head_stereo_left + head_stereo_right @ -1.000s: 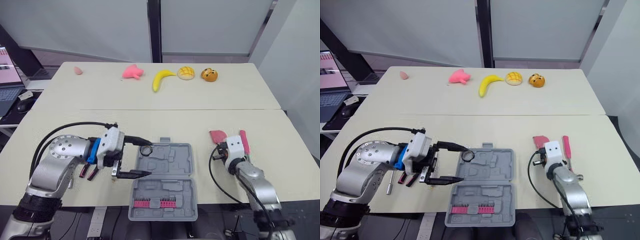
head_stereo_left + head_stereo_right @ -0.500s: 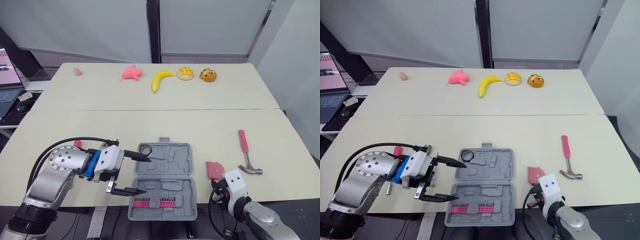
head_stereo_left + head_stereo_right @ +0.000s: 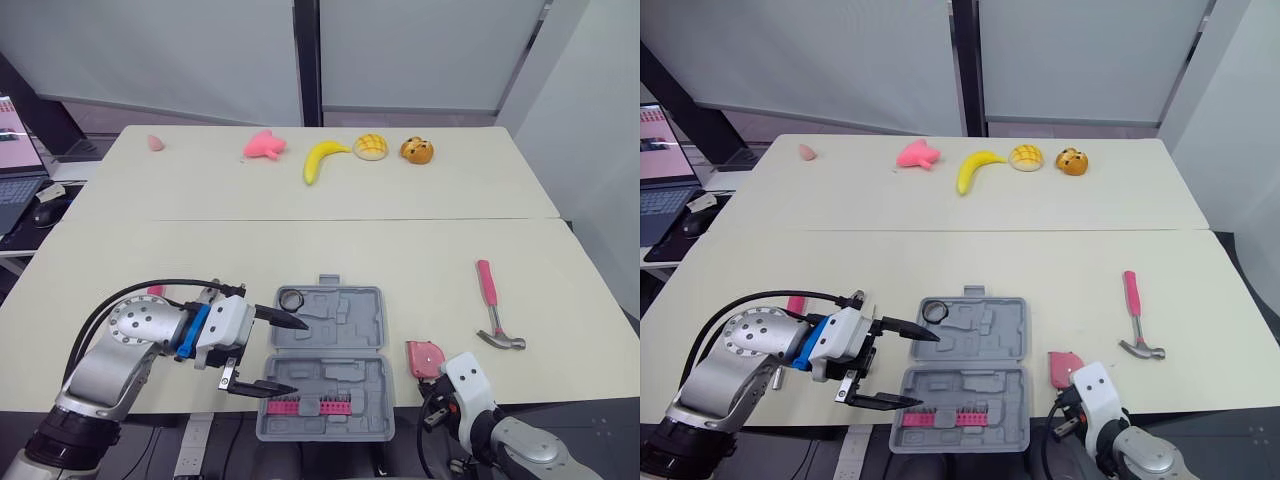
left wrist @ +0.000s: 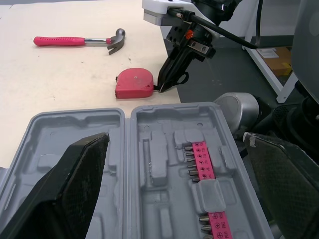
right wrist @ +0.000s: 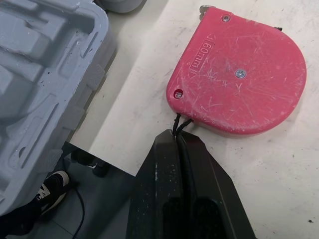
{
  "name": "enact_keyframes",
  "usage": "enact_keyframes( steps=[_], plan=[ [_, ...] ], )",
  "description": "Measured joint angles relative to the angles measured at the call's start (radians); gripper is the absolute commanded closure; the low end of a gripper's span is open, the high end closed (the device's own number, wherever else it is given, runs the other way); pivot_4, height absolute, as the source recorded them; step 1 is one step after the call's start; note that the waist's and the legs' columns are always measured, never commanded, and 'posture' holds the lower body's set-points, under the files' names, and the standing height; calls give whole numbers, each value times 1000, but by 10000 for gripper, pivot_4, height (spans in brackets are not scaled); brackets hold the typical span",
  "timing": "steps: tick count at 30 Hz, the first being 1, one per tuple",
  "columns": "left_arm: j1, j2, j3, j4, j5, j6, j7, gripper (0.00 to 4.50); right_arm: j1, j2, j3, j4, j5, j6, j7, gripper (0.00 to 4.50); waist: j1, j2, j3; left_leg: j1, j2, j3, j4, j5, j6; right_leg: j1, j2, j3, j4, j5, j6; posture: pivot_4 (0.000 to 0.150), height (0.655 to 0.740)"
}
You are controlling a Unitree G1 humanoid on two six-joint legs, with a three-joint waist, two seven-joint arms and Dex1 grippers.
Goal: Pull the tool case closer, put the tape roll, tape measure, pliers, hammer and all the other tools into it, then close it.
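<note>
My left gripper (image 3: 300, 357) stands wide open, its black ridged fingers spread over the left edge of the tool case (image 3: 345, 375). The case is grey moulded plastic, lying open and flat at the near edge of the table (image 3: 400, 250). It holds a pink strip of bits (image 3: 305, 405) and a dark tape roll (image 3: 291, 299). My right gripper (image 5: 177, 135) is clenched on the black cord of the tape measure (image 5: 239, 74). That is a scuffed pink D-shaped shell lying just right of the case.

Grey tool case (image 3: 352, 322), pink tape measure (image 3: 422, 357), pink-handled hammer (image 3: 487, 290)
</note>
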Motion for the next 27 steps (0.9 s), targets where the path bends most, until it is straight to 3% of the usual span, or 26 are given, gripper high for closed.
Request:
enact_keyframes(
  steps=[7, 11, 15, 20, 27],
  plan=[
    [8, -1, 0, 1, 1, -12, 9, 0, 14, 6, -17, -44, 74, 63, 11, 30608, 0, 0, 0, 0, 0, 0, 0, 0, 0, 0, 0, 0, 0, 0, 0, 1500, 7255],
    [8, -5, 0, 3, 3, -21, 10, 0, 51, -137, -48, -124, 113, 62, 99, 23621, 1, 0, 0, 0, 0, 0, 0, 0, 0, 0, 0, 0, 0, 0, 1, 1500, 7255],
    [7, -7, 0, 8, 3, -29, 10, 0, 85, -417, -104, -114, 61, -270, 342, 14986, -1, -2, -1, 1, 0, 0, 1, 0, 0, 1, 0, 0, 0, 0, 1, 1500, 7255],
    [4, -9, 0, 16, 4, -32, 10, 0, -85, -501, -129, 154, 29, -630, 552, 310, -1, -3, -1, 1, 0, 0, 2, 0, 0, 2, 0, 0, -1, 0, 2, 1500, 7255],
    [-1, -12, -6, 9, 2, -29, 10, 0, -357, -510, -16, 504, -52, -882, 732, 76, 0, -2, 0, 0, 0, 0, 2, 0, 0, 2, 0, 0, 0, 1, 2, 1500, 7255]
  ],
)
